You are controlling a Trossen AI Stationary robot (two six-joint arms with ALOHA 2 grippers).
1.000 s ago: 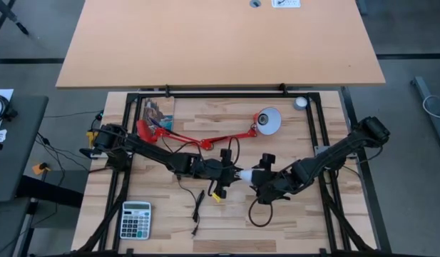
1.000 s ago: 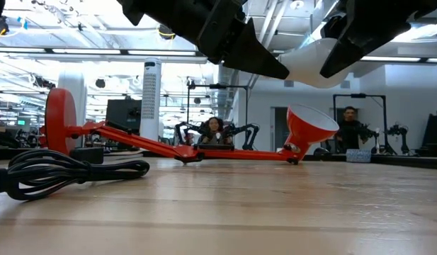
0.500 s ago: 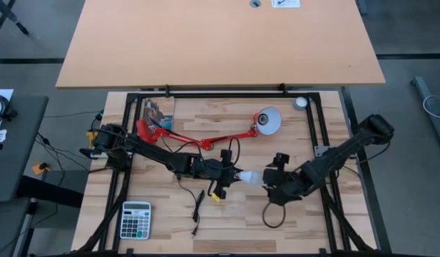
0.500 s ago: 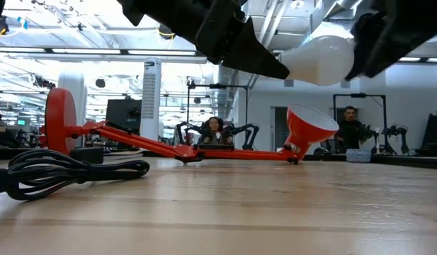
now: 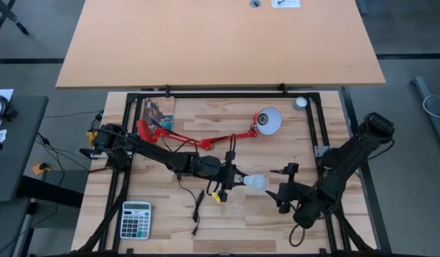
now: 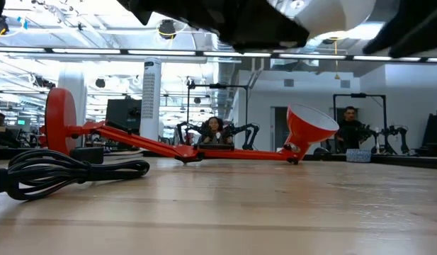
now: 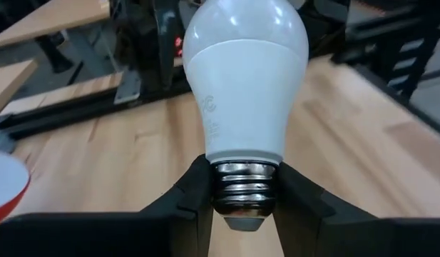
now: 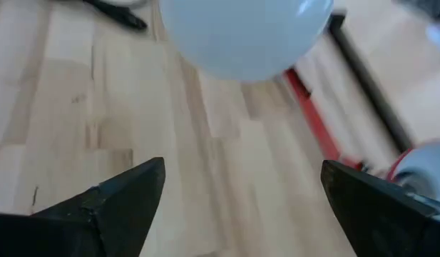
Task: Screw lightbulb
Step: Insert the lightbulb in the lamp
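Note:
The white lightbulb (image 7: 244,78) hangs in the air over the middle of the table (image 5: 227,221), with my left gripper (image 5: 237,178) shut on it. Its glass end points toward the table's right. My right gripper (image 5: 275,184) stands open just right of the lightbulb (image 5: 257,182), its fingers apart and touching nothing. Behind them, the red lamp (image 5: 205,143) lies on its side on the table. Its shade (image 5: 268,120), white inside, rests at the far right, and its round base (image 6: 59,120) stands on edge at the left. My left gripper pinches the lightbulb's grey metal screw base (image 7: 246,187) between its two fingers, one on each side of the thread. The fingers come about level from the table's left, in line with the lightbulb. The lightbulb is lifted clear of the table.
A calculator (image 5: 136,218) lies at the near left and a black cord (image 5: 197,208) next to it. A small grey disc (image 5: 300,103) sits at the far right corner, a printed card (image 5: 159,113) at the far left. People show in the room beyond.
My right gripper has come off the lightbulb's glass end and drawn back toward the table's right and near edges. The lightbulb has stayed in my left gripper, which has risen a little with it.

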